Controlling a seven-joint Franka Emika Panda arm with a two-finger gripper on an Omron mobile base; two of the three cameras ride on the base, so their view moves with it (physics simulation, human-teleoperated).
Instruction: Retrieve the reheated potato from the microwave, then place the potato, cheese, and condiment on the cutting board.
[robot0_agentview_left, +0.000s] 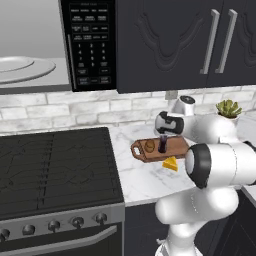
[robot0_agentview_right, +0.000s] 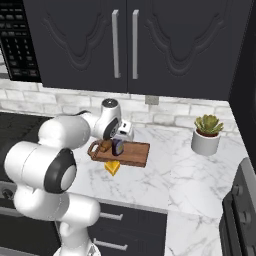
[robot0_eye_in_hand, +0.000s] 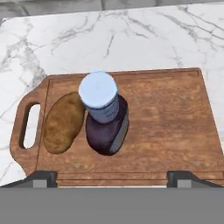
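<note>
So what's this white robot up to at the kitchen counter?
The white arm is gathering food on a reddish-brown wooden cutting board. The small brown potato and the dark purple-brown condiment bottle with its bluish cap stand on it side by side. The gripper hangs above them, jaws wide and empty. The yellow-orange cheese wedge lies on the marble counter by the board's near edge.

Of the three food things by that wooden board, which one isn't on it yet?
The yellow-orange cheese wedge: it lies on the marble counter by the reddish-brown cutting board, while the brown potato and dark bottle stand on it.
</note>
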